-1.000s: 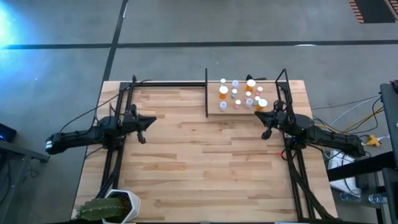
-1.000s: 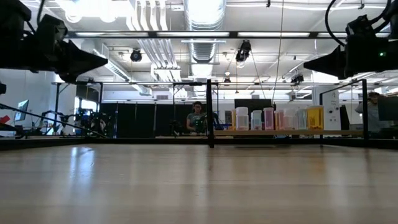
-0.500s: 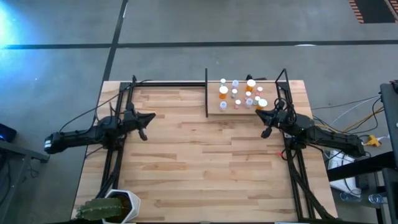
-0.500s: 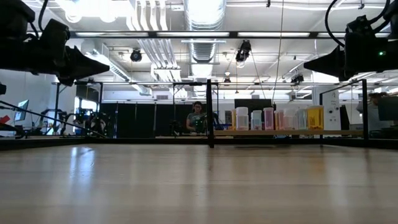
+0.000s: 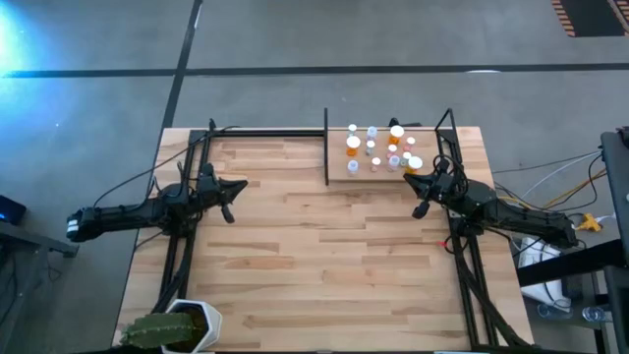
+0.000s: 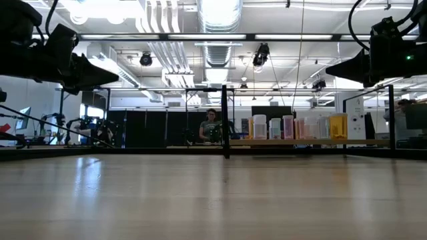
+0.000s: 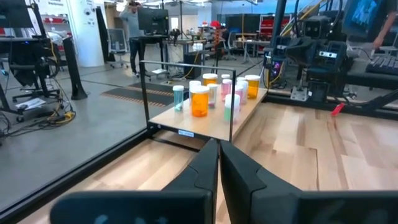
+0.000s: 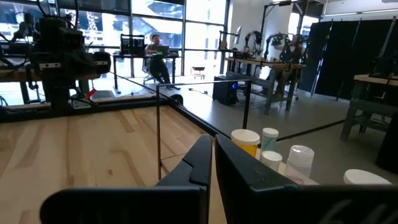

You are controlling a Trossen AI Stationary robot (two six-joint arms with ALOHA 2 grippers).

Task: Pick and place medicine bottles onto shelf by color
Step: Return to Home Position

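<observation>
Here, the medicine bottles (image 5: 378,149) stand upright in a tight cluster on the shelf (image 5: 337,165). The shelf is the light wooden section at the far right of the butcher-block table (image 5: 324,265). Thin black rods fence it, and a black upright divider bar (image 5: 326,147) closes its left side. White round caps top the bottles.

In the left wrist view, an orange bottle (image 7: 199,101) stands at the front of the group. A bluish bottle (image 7: 179,98) is just beside it, and a pale green bottle (image 7: 231,106) is near on its other side. The low view shows the row lined up on the board, with a yellow-orange bottle (image 6: 338,125) at its right end.

The left gripper (image 5: 234,192) hangs over the table's left side, well apart from the shelf. Its two dark fingers (image 7: 198,171) are pressed together with nothing between them. The right gripper (image 5: 418,195) hangs just beside the shelf's near right corner. Its fingers (image 8: 194,165) are likewise together and empty. In the low view, both grippers sit high above the tabletop, clear of the wood.

A potted plant (image 5: 169,329) occupies the table's near left corner. In the workshop beyond the table, a person (image 6: 212,127) sits at a desk.
</observation>
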